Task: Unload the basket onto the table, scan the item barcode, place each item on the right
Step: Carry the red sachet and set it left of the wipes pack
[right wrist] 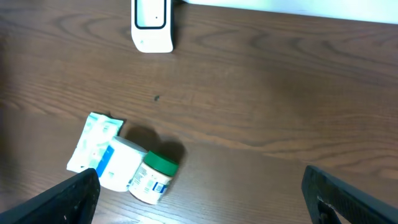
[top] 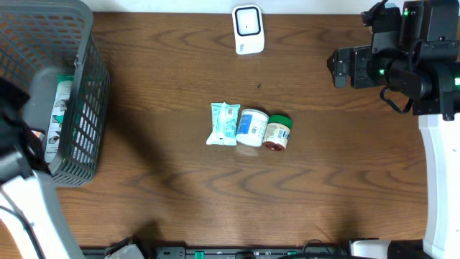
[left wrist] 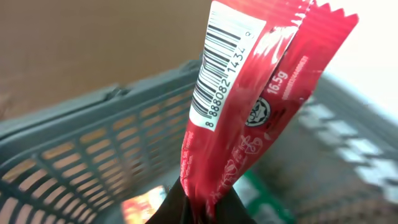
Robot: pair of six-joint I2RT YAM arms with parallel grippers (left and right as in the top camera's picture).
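**Q:** Where is the item to be scanned, and what has hold of it?

**A:** The red sachet (left wrist: 249, 106) stands upright in the left claw (left wrist: 186, 210), which is clenched on its lower end. Its crimped top edge points up. The left wrist view shows it above the open grey basket (top: 85, 101) at the left end of the counter (top: 180, 201).

**Q:** Is the printed code visible?

**A:** Yes. The barcode (left wrist: 221, 68) sits on a white panel on the upper part of the sachet, tilted with the wrapper and facing the wrist camera. Digits run along its lower edge.

**Q:** What does the basket contain?

**A:** A green-and-white package (top: 62, 108) lies inside against the right wall. The left wrist view also shows an orange-toned item (left wrist: 144, 205) on the floor of the basket, too blurred to name.

**Q:** And the right arm?

**A:** The right claw (right wrist: 200, 193) is released, its two dark fingers (right wrist: 62, 202) spread wide with nothing between them. It hangs over the far right part of the counter, well apart from the sachet.

**Q:** Where is the scanner?

**A:** The white scanner (top: 248, 29) stands at the far edge of the counter, near the centre.

**Q:** What else lies on the counter?

**A:** Three items form a row in the middle. From left to right they are a teal-and-white packet (top: 223, 123), a white tub with a blue label (top: 251, 127) and a green-lidded jar (top: 277, 132), both containers on their sides. Each touches its neighbour.
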